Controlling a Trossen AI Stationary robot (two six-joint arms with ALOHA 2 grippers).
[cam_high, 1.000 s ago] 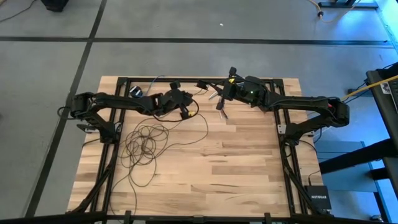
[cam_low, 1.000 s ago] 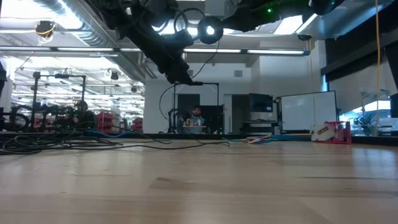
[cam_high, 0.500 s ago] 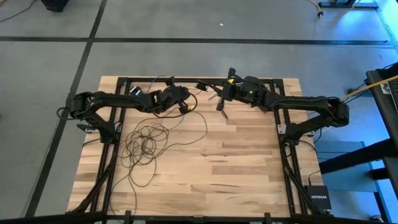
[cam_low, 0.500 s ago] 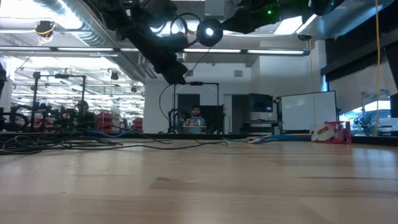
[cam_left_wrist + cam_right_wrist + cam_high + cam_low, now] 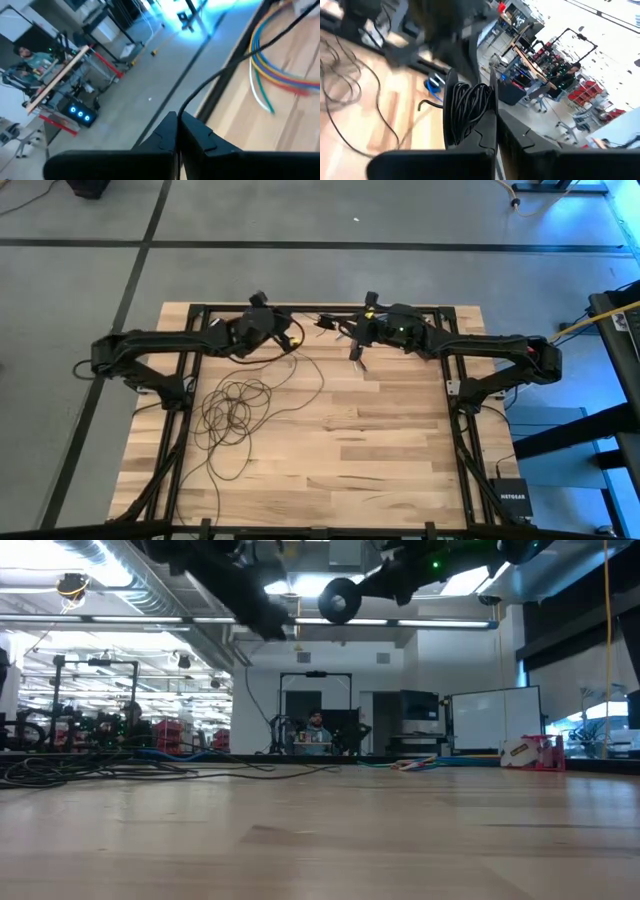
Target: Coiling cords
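Near the tabletop's [image 5: 380, 440] far edge, both grippers hover: left gripper [image 5: 292, 338] pinches the cord [image 5: 235, 405], right gripper [image 5: 352, 340] clamps its coiled bundle [image 5: 470, 107]; loose loops lie toward the left edge.

Even overhead light on the wooden surface [image 5: 380, 430]; shadows faint. Blue glow at top right of the high view. Low view: ceiling lights [image 5: 300, 585] glare behind silhouetted arms, near surface soft. Both wrist views motion-blurred, tilted; left one washed blue-white at the far floor.
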